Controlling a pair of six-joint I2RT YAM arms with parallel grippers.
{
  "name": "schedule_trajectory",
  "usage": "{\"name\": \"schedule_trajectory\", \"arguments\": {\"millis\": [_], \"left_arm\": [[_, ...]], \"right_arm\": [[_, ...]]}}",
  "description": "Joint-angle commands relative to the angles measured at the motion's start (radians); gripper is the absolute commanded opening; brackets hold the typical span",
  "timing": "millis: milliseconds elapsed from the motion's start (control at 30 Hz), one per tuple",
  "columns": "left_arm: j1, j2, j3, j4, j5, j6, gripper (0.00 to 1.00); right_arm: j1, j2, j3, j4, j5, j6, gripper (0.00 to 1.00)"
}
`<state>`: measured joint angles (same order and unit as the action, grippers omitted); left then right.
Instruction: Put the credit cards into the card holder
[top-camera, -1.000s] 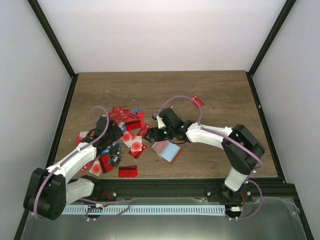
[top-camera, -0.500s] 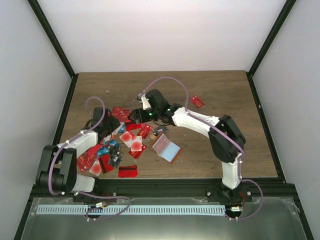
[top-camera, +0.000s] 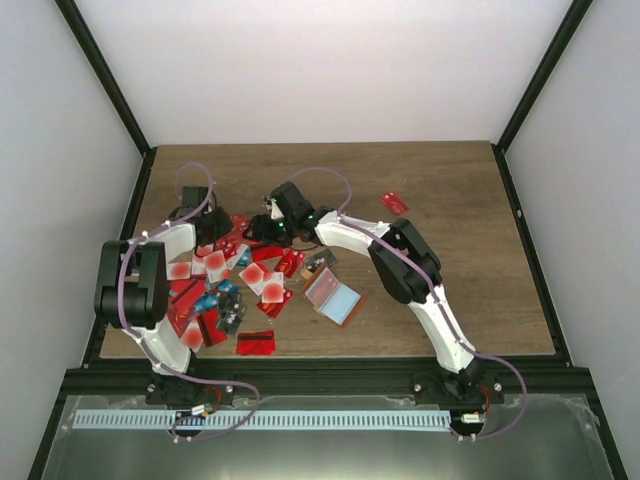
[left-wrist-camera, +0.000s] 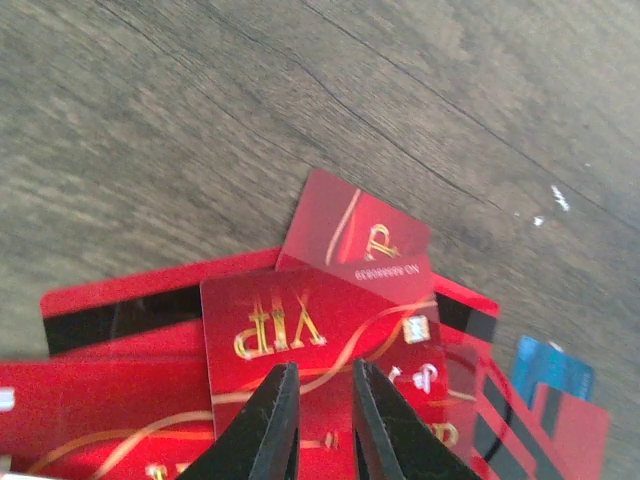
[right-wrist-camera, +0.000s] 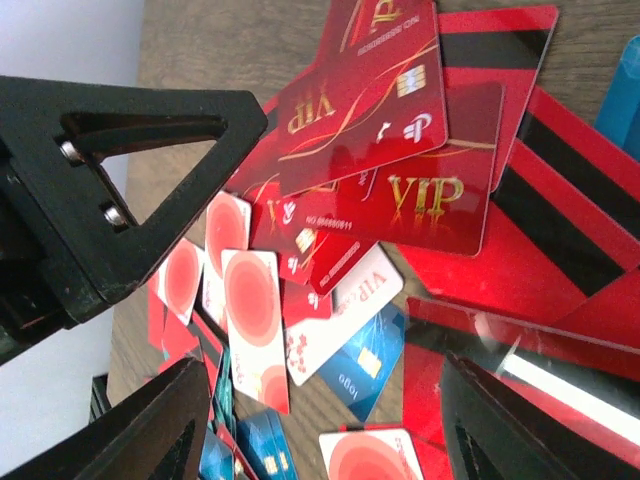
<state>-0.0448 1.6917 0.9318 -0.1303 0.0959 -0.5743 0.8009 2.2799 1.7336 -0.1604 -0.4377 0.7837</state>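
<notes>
Red VIP card (left-wrist-camera: 320, 335) at left fingers (left-wrist-camera: 272, 430), grip unclear; right fingers (right-wrist-camera: 140, 435) open over credit cards (right-wrist-camera: 252, 315)

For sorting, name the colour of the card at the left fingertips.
Red card with gold VIP lettering; clearest in left wrist view.

Brown wood-grain counter (top-camera: 450, 290). Left half: loose overlapping heap of cards (top-camera: 255, 273), mostly red, some white with a red blotch, a few blue. Holder (top-camera: 333, 297) lies open just right of the heap, pink and blue panels up. Lone card (top-camera: 394, 203) lies apart, far right.
</notes>
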Motion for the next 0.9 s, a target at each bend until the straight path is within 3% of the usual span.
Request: {"name": "schedule_trajectory", "arguments": {"millis": [0, 367, 867], "left_arm": [[0.029, 0.079, 0.073, -0.028, 0.046, 0.093, 0.17], [0.058, 0.224, 0.173, -0.087, 0.101, 0.151, 0.16], [0.057, 0.274, 0.124, -0.092, 0.098, 0.147, 0.15]], "right_arm": [[-0.013, 0.056, 0.095, 0.002, -0.023, 0.144, 0.65], [-0.020, 0.171, 0.192, -0.015, -0.007, 0.248, 0.64], [-0.029, 0.273, 0.228, 0.026, -0.044, 0.357, 0.62]]}}
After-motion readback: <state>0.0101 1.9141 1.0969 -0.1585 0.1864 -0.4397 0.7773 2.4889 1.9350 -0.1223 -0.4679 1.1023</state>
